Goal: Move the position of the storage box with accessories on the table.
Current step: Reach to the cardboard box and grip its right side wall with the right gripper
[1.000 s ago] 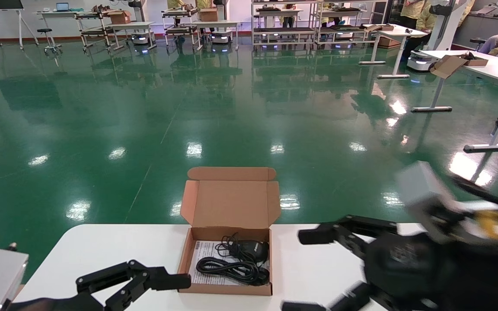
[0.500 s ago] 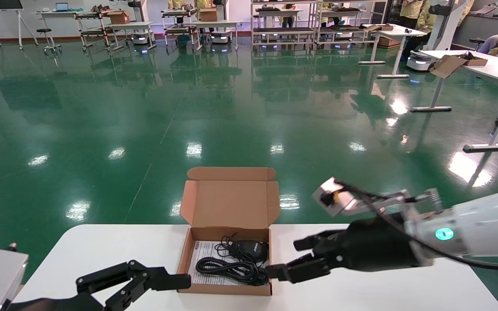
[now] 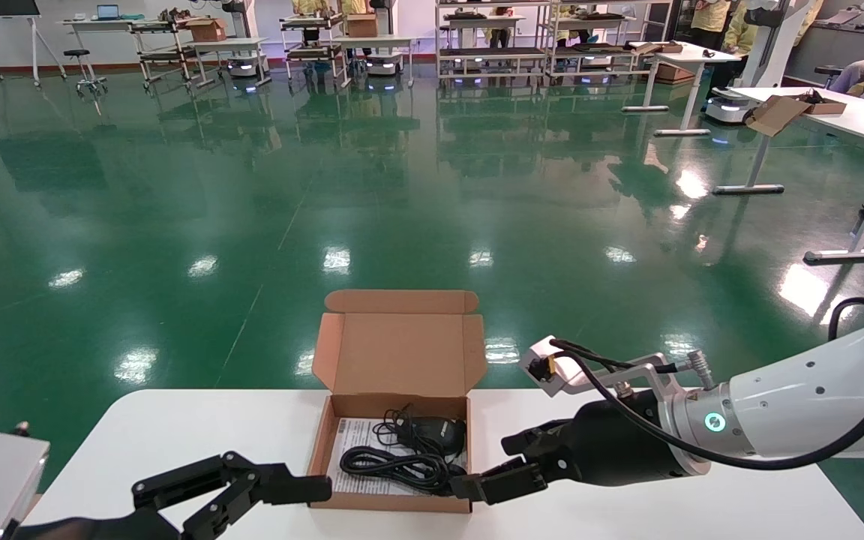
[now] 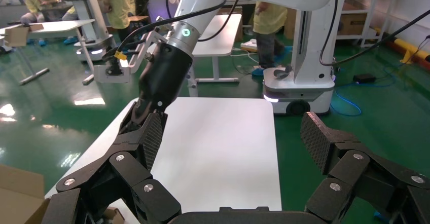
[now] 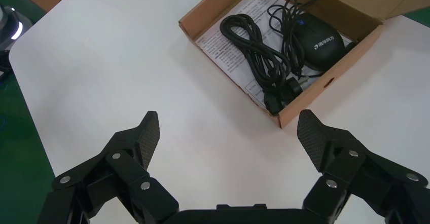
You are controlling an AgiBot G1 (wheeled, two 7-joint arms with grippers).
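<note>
The cardboard mailer box (image 3: 391, 457) sits open near the middle of the white worktop (image 3: 177, 435), its tuck-flap lid (image 3: 400, 352) standing upright at the box's 12 o'clock edge. Inside, a black computer mouse (image 3: 432, 432) lies toward 1 o'clock, a coiled black cable (image 3: 394, 466) toward 6 o'clock, both on a white printed sheet (image 3: 353, 442) lining the bottom. At the box's 3 o'clock side the right gripper (image 3: 503, 469) reaches in low over the worktop, fingers (image 5: 142, 138) spread apart and holding nothing, one tip at the box's near right corner. At 8 o'clock the left gripper (image 3: 248, 491) is held high above the worktop with its fingers (image 4: 147, 138) released.
</note>
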